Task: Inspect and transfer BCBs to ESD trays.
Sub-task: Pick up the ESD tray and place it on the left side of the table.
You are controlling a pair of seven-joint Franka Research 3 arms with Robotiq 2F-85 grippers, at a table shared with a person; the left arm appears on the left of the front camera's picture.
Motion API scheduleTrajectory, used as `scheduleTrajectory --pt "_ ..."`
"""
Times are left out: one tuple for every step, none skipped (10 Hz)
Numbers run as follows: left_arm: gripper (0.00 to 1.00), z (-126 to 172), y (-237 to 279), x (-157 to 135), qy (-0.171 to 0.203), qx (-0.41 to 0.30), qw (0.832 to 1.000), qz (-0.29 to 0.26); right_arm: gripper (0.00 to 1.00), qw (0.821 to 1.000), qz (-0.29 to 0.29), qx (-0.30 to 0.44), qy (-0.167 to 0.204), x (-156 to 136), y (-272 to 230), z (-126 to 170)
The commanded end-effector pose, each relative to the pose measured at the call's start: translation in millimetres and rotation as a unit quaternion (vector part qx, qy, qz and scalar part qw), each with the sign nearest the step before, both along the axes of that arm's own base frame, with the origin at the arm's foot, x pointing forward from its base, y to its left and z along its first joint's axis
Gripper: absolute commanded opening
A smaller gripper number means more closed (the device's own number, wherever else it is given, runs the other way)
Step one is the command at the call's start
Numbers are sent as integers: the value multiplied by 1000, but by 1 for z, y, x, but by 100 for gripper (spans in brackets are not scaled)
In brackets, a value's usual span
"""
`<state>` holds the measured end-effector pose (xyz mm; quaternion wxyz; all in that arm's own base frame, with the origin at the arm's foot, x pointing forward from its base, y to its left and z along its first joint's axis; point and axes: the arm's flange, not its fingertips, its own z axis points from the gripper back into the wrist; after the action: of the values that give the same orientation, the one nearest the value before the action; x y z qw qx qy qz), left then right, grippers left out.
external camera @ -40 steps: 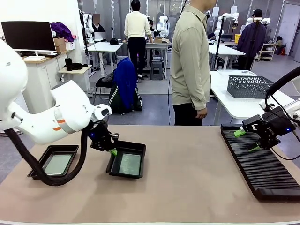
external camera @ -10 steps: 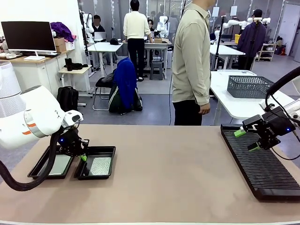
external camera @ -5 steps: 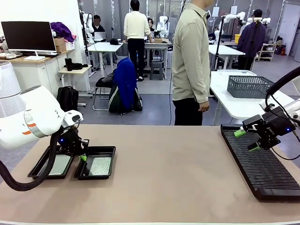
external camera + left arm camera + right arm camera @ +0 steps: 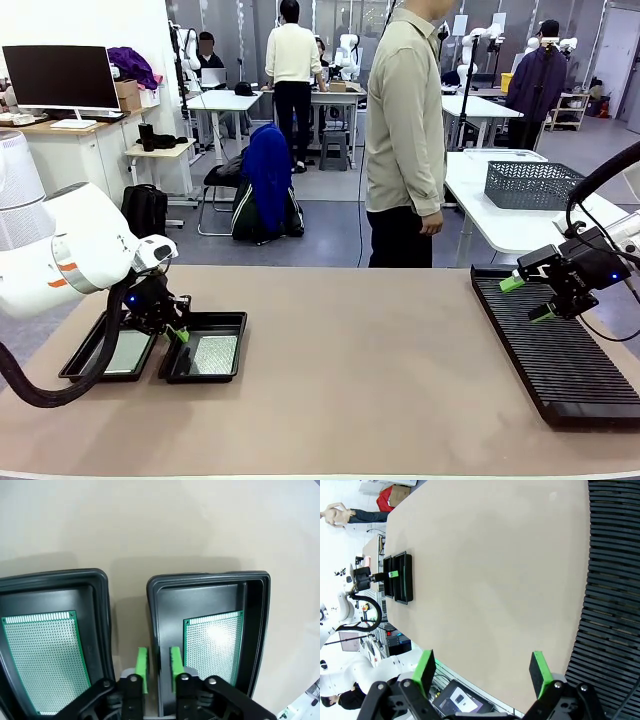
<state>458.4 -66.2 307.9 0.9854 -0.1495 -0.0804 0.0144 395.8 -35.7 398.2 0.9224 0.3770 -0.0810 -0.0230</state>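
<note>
Two black trays sit side by side at the near left of the desk [image 4: 400, 380], each with a green-faced perforated board lying flat on its floor: the left tray [image 4: 92, 372] with its board [image 4: 125, 351], and the right tray [image 4: 232, 322] with its board [image 4: 214, 353].

The left gripper [image 4: 159, 661] straddles the left wall of the right tray, one green pad outside the wall and one inside, with clear gaps showing, so it does not grip the wall.

The boards look thin, stiff and light, probably brittle at the corners and easily scratched on the face; an edge pinch seems the safest hold, though each lies low behind sloping tray walls that leave little room for a finger. The trays look light enough to slide on the smooth desk, and a finger-wide gap parts their rims.

At the far right, the right gripper [image 4: 526, 298] hangs with fingers spread wide and empty above a long ribbed rack [image 4: 570, 380], well apart from the trays.

A person [image 4: 405, 140] stands beyond the desk's far edge, hands down. A wire basket [image 4: 530, 185] rests on another table behind.
</note>
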Motion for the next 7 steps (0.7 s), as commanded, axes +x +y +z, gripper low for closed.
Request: scheduleTrajectory --pt "100 2 -1 -1 -1 2 1000 -1 100 1000 -2 1 1 0 2 0" --pt "100 4 -1 -2 -3 -1 1000 -3 100 1000 -2 1 1 0 2 0" --pt "82 8 -1 -3 -8 -2 1000 -7 100 1000 -2 1 1 0 2 0" --pt "92 12 -2 -4 -11 -3 1000 -8 100 1000 -2 1 1 0 2 0" --pt "100 18 -2 -5 -14 -10 1000 -10 100 1000 -2 1 1 0 2 0" --pt "100 25 -3 -7 -21 -13 1000 -15 100 1000 -2 1 1 0 2 0" --pt "100 34 -5 -9 -25 -14 999 -18 100 1000 -2 1 1 0 2 0"
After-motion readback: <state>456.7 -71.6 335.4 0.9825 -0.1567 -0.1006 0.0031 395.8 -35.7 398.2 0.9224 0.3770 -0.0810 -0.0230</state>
